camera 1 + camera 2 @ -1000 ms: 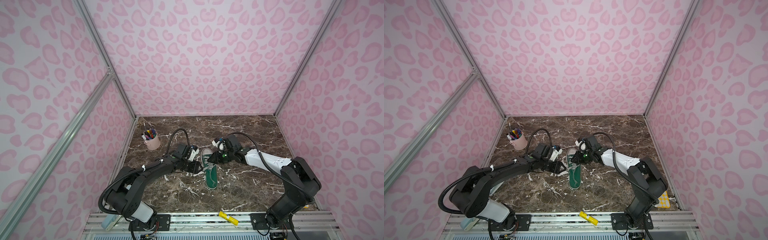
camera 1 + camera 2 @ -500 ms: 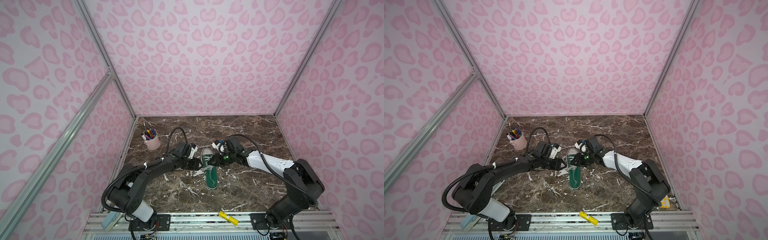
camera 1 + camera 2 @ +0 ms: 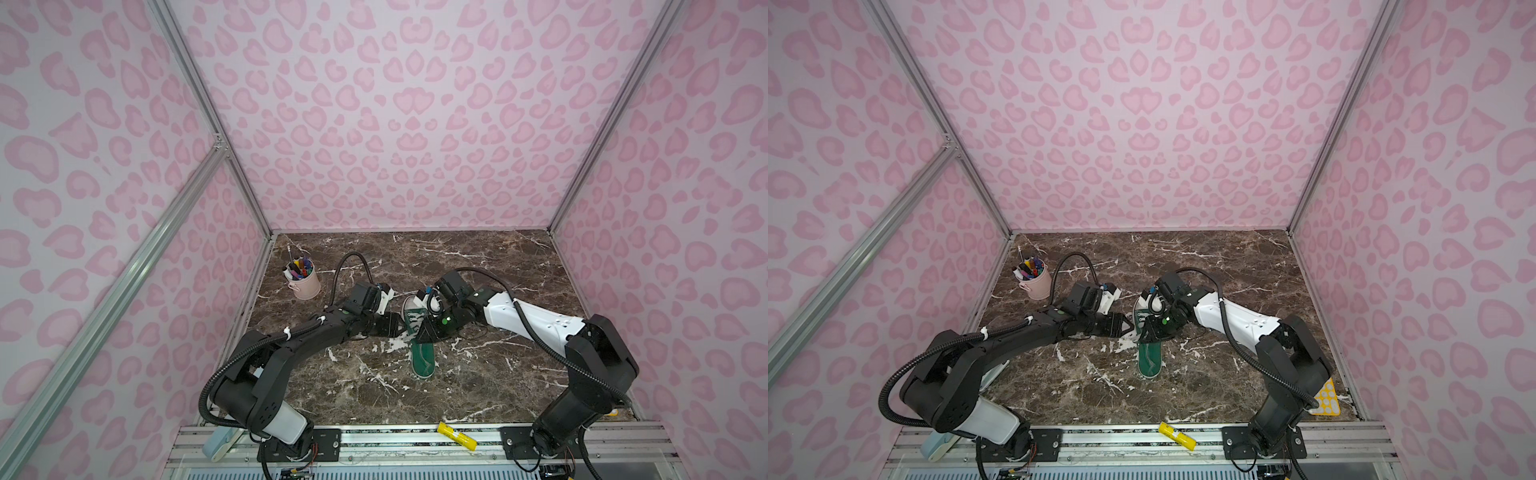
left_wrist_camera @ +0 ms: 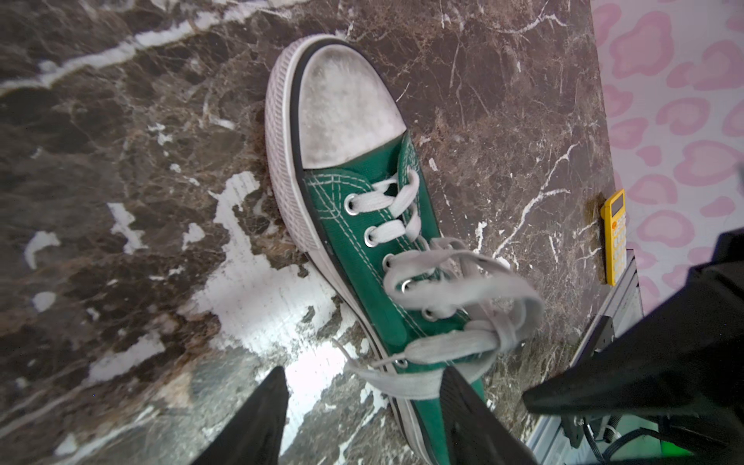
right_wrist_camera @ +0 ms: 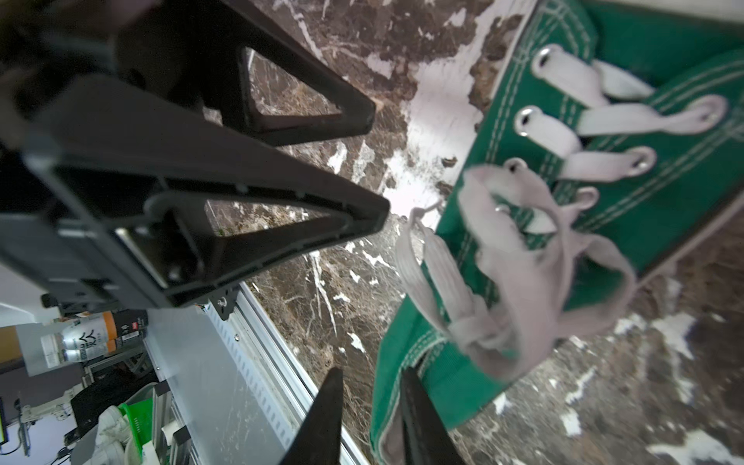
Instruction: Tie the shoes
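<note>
The shoes are a single green sneaker on the marble top, white toe cap toward the back wall. Its off-white laces lie in a loose tangle of loops over the tongue. My left gripper is open at the sneaker's left side. One of its fingers is over the green canvas, and a lace end lies between the two. My right gripper hangs over the ankle opening, jaws a little apart. The green collar edge shows in the gap and no lace is pinched.
A pink cup of pens stands at the back left. A yellow marker lies on the front rail. A yellow calculator lies by the right wall. Patterned walls close in three sides.
The right gripper's jaws have parted slightly. Both arms have stayed close at the sneaker and only the right has clearly shifted.
</note>
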Motion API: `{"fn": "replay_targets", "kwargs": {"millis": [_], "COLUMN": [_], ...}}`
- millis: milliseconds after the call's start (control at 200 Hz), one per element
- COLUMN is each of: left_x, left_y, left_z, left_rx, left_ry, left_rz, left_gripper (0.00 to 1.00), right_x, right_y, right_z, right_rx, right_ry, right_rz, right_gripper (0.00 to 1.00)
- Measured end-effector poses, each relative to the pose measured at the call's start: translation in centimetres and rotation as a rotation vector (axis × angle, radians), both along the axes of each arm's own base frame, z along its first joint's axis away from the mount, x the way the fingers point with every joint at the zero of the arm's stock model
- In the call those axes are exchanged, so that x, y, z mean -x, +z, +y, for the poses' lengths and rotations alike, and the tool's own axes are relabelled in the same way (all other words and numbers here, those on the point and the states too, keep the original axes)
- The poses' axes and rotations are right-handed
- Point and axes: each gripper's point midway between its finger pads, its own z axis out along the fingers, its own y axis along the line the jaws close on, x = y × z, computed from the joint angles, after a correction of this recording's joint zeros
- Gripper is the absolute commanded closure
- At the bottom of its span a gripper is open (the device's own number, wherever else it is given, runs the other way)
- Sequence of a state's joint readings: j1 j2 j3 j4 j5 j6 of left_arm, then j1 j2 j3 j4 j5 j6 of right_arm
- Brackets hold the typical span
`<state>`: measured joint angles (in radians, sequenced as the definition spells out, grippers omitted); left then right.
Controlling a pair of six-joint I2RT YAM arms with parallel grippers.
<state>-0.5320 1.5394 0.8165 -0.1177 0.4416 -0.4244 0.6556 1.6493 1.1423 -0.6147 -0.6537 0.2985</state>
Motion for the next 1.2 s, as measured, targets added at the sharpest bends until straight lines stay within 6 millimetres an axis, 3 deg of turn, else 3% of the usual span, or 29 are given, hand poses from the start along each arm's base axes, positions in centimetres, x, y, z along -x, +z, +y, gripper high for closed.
{"fn": "replay_targets", "kwargs": {"millis": [265,435,620,750,935,1200], "left_x": [0.1,-0.4,0.0,-0.6,-1.6,-1.6], "left_y": [-0.5,-0.3,-0.2,0.3,1.0,1.3], "left_z": [1.8,2.6,1.7,0.1,-2.4,-3.5], "left_rx": [-0.022,-0.017,0.017,0.057,0.109,0.123], "left_ry": [0.044,0.067,0.014,-0.038,-0.101,-0.131], "left_rz": [0.004,-0.001,0.015,0.025,0.031,0.027], "left_gripper": [0.37,0.37,0.37,0.37,0.36,0.34], "right_x": [-2.2,-5.4,-7.9,-7.9,-7.5,-6.2], "right_y": [2.1,1.3,0.0,-1.2,-1.3,-0.8], "right_z": [-1.1,-2.8,-4.2,-4.5,-5.3,-3.1], "right_rx": [0.075,0.151,0.181,0.190,0.168,0.017], "right_ry": [-0.017,-0.097,-0.154,-0.153,-0.170,-0.145], "right_rz": [-0.105,-0.131,-0.113,-0.081,-0.053,-0.015], "right_gripper": [0.74,0.80,0.82,0.82,0.81,0.63]}}
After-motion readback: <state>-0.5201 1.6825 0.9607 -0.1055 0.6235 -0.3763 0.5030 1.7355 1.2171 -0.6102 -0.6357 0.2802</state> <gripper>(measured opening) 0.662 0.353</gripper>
